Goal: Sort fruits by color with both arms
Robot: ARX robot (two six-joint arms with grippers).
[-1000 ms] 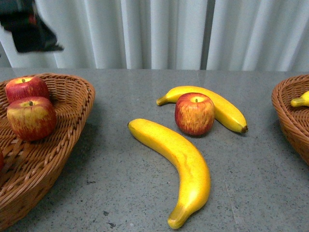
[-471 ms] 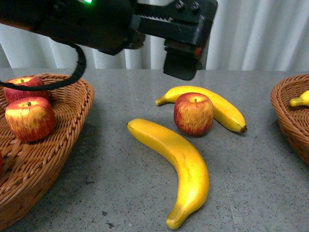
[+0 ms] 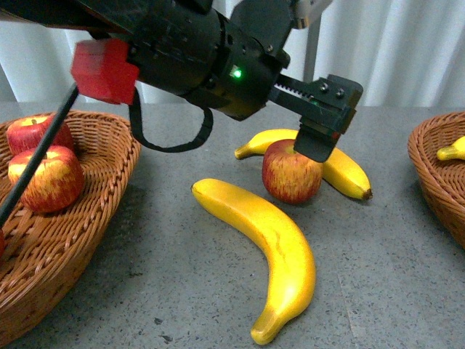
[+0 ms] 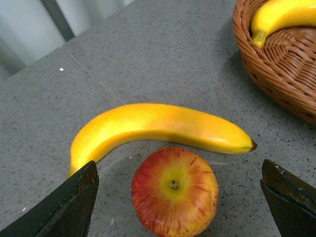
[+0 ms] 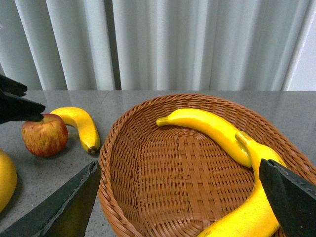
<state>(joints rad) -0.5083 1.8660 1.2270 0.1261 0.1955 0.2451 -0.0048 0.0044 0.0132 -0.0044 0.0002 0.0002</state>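
A red apple (image 3: 292, 171) stands mid-table against a yellow banana (image 3: 343, 172). My left gripper (image 3: 314, 142) hangs open just above it. In the left wrist view the apple (image 4: 175, 191) lies between the wide-apart fingers (image 4: 64, 207), with the banana (image 4: 158, 126) beyond. A larger banana (image 3: 270, 247) lies nearer the front. My right gripper (image 5: 177, 168) is open and empty over the right basket (image 5: 123, 148), which holds two bananas (image 5: 212, 128). The right arm does not show in the front view.
A wicker basket (image 3: 109, 182) at the left holds at least three red apples (image 3: 40, 178). The right basket's rim (image 3: 429, 174) shows at the front view's edge with a banana tip (image 3: 452, 151). White curtains hang behind the grey table (image 3: 182, 291).
My left arm has swung in from the upper left and come down, so its open gripper now sits right over the table apple. The fruits have not moved.
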